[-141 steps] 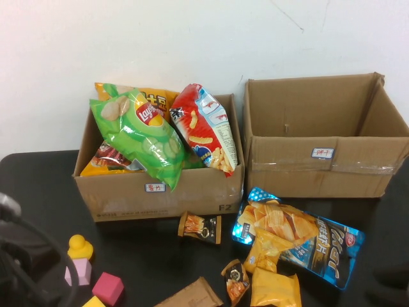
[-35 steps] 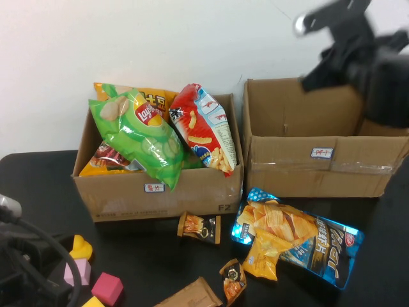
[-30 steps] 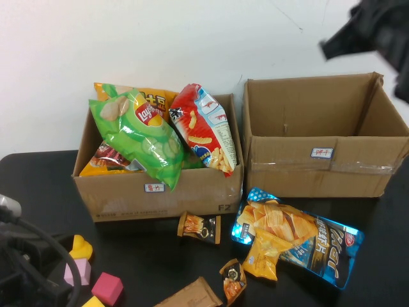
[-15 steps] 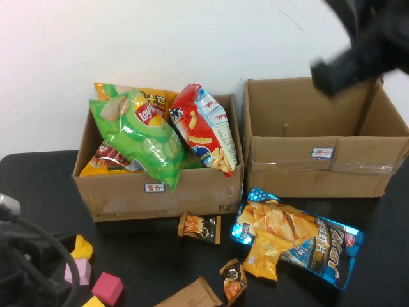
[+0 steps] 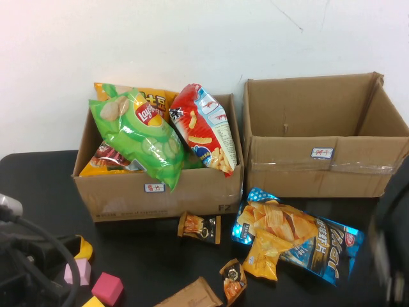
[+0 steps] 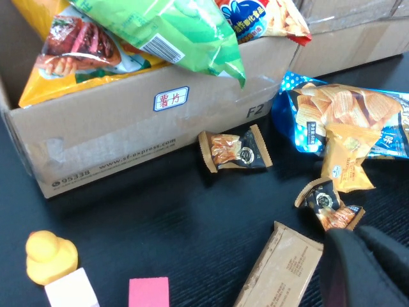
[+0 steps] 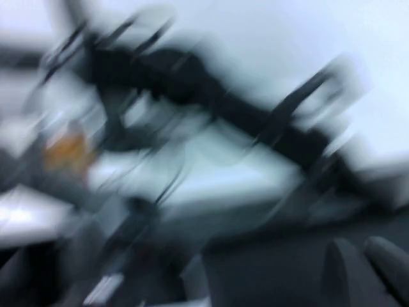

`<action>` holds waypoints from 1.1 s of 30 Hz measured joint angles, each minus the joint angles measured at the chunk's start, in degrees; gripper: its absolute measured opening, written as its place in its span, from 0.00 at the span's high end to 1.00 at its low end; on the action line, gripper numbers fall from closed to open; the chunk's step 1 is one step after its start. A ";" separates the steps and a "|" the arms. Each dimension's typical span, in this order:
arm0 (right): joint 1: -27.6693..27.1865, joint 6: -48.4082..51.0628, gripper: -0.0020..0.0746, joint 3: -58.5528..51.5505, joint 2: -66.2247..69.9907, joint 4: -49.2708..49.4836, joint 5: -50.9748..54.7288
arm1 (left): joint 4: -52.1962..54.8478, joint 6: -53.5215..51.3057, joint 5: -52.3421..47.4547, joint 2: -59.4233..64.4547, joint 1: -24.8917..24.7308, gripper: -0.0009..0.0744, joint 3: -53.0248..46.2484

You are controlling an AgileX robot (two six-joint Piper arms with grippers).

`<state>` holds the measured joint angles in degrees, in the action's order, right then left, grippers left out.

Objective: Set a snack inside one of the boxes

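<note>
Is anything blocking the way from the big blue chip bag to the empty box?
Nothing visible does. The large blue chip bag lies on the black table just in front of the open brown cardboard box; only the box's own front wall stands between. A small yellow snack packet rests on the bag. Only the left hand is visible clearly.

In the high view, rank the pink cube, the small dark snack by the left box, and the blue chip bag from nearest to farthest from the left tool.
1. Pink cube, right beside the left tool, front left.
2. Dark snack, centre, before the left box.
3. Blue chip bag, right side.
</note>
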<state>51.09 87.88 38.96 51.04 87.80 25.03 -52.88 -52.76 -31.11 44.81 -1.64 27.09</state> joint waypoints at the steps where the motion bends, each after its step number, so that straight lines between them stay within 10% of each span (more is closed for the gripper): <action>1: 0.00 -5.41 0.92 -0.20 -0.04 -5.54 3.04 | 0.00 0.00 0.00 0.00 0.00 0.99 0.00; 17: 0.00 -78.20 0.97 -0.57 -14.29 -94.25 27.31 | -4.78 -12.45 -3.60 -5.75 0.00 0.99 0.00; 33: 0.00 -95.99 0.98 -12.96 -28.65 -102.07 24.74 | 8.21 -5.33 4.94 -30.41 0.00 0.99 0.00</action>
<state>51.09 -8.11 26.00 22.39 -14.27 49.77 -44.67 -58.09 -26.17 14.40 -1.64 27.09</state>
